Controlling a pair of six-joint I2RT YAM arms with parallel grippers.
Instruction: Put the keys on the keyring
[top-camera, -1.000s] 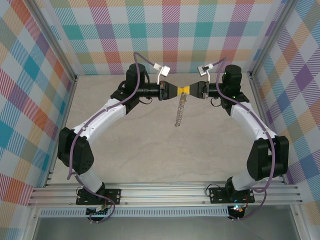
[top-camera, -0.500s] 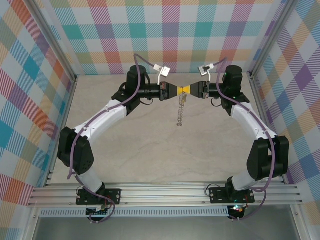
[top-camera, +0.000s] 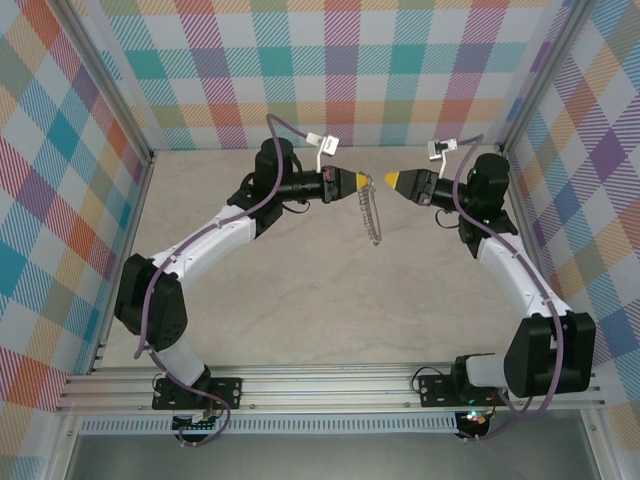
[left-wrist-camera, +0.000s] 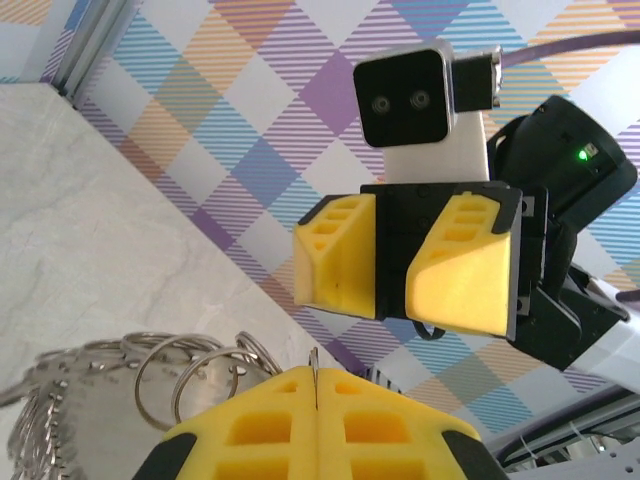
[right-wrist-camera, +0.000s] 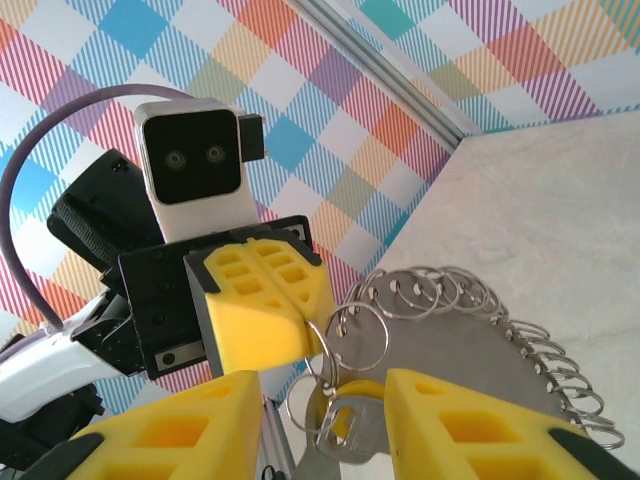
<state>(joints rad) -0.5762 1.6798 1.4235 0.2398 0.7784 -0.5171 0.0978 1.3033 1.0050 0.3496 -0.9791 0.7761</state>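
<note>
My left gripper (top-camera: 357, 184) is shut on a thin ring of the keyring (top-camera: 372, 214), which hangs limp below its yellow tip. The left wrist view shows that ring's edge pinched between the closed fingers (left-wrist-camera: 270, 400), with more silver loops of the keyring (left-wrist-camera: 150, 385) to the left. My right gripper (top-camera: 390, 180) faces it across a small gap, open and holding nothing. In the right wrist view a small key (right-wrist-camera: 351, 426) dangles from the keyring (right-wrist-camera: 420, 292). It hangs loose beyond my open right gripper (right-wrist-camera: 320, 400) fingers.
Both arms reach to the back of the beige table (top-camera: 300, 290), close to the checked rear wall (top-camera: 340, 70). Metal frame posts (top-camera: 118, 100) stand at the back corners. A rail (top-camera: 330, 385) runs along the near edge.
The right gripper opened and drew back to the right, away from the left gripper. The left gripper closed on the keyring, which now hangs from it alone and has swung slightly right.
</note>
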